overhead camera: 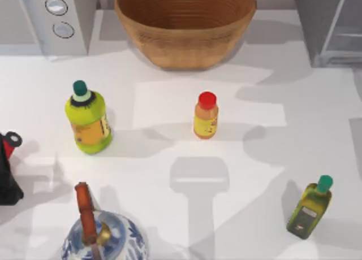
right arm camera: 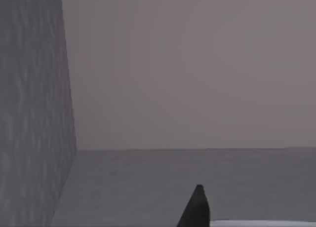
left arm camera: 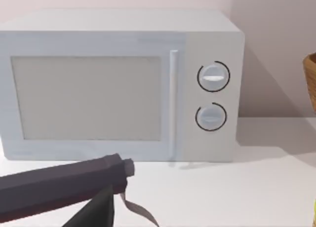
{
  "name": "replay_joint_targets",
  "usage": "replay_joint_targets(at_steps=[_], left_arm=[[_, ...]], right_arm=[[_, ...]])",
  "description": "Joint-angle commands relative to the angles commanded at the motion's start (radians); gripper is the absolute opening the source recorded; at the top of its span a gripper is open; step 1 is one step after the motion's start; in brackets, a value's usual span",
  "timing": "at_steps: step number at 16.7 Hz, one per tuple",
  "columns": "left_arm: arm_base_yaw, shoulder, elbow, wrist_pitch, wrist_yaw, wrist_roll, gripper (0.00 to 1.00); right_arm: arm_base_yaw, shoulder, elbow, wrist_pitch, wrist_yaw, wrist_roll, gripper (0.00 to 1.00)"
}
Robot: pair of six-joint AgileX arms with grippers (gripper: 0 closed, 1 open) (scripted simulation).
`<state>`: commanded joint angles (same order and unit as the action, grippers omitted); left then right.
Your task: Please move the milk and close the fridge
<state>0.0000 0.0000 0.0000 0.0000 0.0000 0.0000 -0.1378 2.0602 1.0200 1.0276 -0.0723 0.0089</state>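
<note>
Taking the table as a clock face seen from above, the fridge point(overhead camera: 317, 22), a large boxy grey cabinet with a dark, faintly textured side and a paler grey-white panel set with thin framed lines, stands at about one o'clock in the far right corner. At twelve o'clock sits a wide woven basket bowl point(overhead camera: 185, 42) of tan wicker, ribbed in rings. At eleven o'clock is a smooth light-grey microwave point(overhead camera: 62, 17) with two round knobs; the left wrist view faces its flat door and slim upright handle. Near the centre a small orange bottle point(overhead camera: 206, 116) with a red cap stands upright. At nine o'clock there is a plump yellow-green bottle point(overhead camera: 88, 120) with a teal cap and an orange label. At four o'clock a dark olive glass bottle point(overhead camera: 309, 208) with a green cap leans in the view. At seven o'clock is a round blue-and-white porcelain teapot point(overhead camera: 104, 237) with a brown arched handle, and a black and red object point(overhead camera: 8, 169) lies at the left edge. The left gripper point(left arm camera: 98, 190), matt and dark, hangs low before the microwave, well apart from the fridge; how wide it stands I cannot tell. The right gripper point(right arm camera: 196, 209) shows as a black pointed tip near a tall textured grey wall point(right arm camera: 29, 113). Its opening I cannot tell either.
</note>
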Motion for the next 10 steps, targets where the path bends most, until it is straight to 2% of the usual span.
replay_joint_targets(at_steps=[4,10], left_arm=[[0.000,0.000,0.000,0.000,0.000,0.000,1.00],[0.000,0.000,0.000,0.000,0.000,0.000,1.00]], right_arm=[[-0.047,0.173,0.198,-0.061,-0.069,-0.007,0.00],[-0.056,0.210,0.232,-0.084,-0.097,-0.008,0.00]])
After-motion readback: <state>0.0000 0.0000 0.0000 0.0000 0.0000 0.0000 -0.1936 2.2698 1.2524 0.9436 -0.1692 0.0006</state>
